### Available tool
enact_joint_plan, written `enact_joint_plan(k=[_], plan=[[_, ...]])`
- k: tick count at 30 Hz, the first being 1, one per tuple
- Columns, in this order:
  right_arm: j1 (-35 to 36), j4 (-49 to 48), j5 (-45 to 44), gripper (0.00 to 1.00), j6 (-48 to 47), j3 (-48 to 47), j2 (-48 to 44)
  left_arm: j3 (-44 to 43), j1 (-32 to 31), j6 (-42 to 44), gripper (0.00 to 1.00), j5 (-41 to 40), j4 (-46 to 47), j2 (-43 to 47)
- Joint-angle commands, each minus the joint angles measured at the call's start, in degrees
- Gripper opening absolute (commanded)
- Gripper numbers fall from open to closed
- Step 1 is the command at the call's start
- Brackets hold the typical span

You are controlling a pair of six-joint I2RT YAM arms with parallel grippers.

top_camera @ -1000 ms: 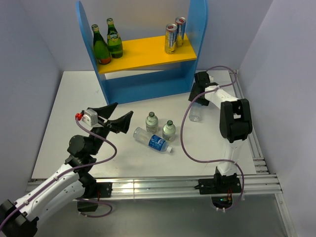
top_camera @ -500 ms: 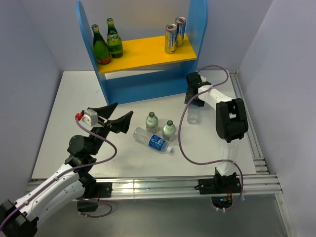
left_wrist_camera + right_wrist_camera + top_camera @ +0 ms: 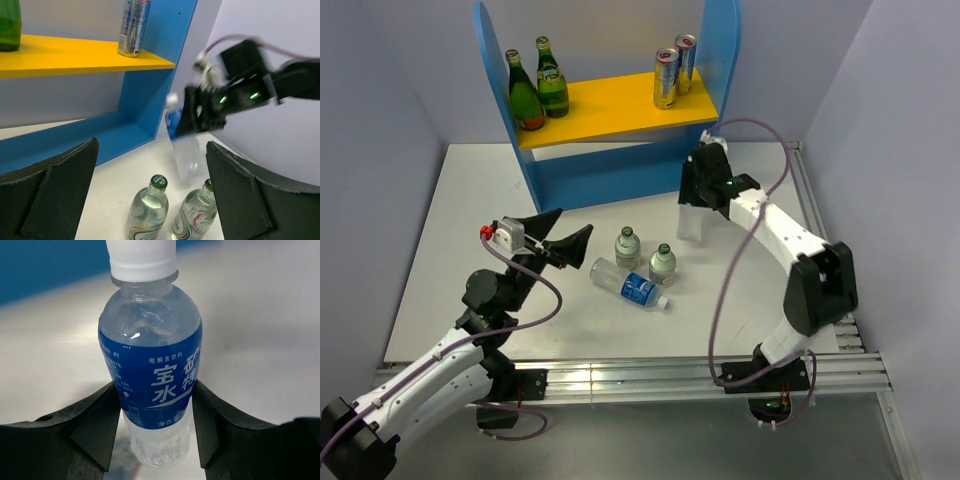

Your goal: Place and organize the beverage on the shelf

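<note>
My right gripper is shut on a clear water bottle with a blue label and white cap, its fingers pressing the label's sides. The bottle hangs slightly tilted in front of the blue shelf's right side panel. On the yellow board stand two green bottles and two cans. My left gripper hovers open, with nothing held, left of two small glass bottles. Another blue-labelled water bottle lies on its side.
The white table is walled by grey panels on the left, right and back. An aluminium rail runs along the near edge. The right arm's purple cable loops over the table's right part.
The right gripper has closed on the water bottle and carried it left, toward the front of the shelf. The left arm has barely moved.
</note>
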State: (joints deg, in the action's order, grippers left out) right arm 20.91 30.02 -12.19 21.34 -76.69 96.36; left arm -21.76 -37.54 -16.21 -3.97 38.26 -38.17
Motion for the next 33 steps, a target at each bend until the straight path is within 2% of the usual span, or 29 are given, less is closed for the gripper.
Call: enact_joint_plan(k=[1, 5, 7, 12, 16, 22, 33], plan=[[2.12, -22.15, 1.90, 0.00, -1.57, -1.10, -11.97, -1.09, -0.16, 0.12, 0.95, -0.78, 1.82, -0.50], [3.00, -36.32, 0.68, 0.00, -3.32, 3.47, -13.30, -0.57, -0.08, 0.47, 0.94, -1.48, 2.78, -1.37], [3.00, -43.68, -0.20, 0.00, -5.08, 5.14, -11.37, -0.74, -0.08, 0.56, 0.94, -1.57, 2.78, -1.73], [2.91, -53.03, -3.10, 0.00, -7.45, 5.05, -3.39, -0.65, -0.08, 0.74, 0.94, -1.74, 2.70, -2.08], [2.91, -65.57, -7.05, 0.00, -9.21, 7.51, -0.04, -0.48, -0.16, 0.91, 0.94, -1.92, 2.96, -2.26], [2.82, -68.42, -10.13, 0.00, -10.80, 4.18, 5.15, -0.13, -0.16, 0.83, 0.94, -1.75, 3.84, -3.05], [3.70, -80.73, -16.82, 0.00, -14.48, 6.82, 5.59, -0.04, -0.08, 0.91, 0.94, -1.66, 4.72, -4.37]])
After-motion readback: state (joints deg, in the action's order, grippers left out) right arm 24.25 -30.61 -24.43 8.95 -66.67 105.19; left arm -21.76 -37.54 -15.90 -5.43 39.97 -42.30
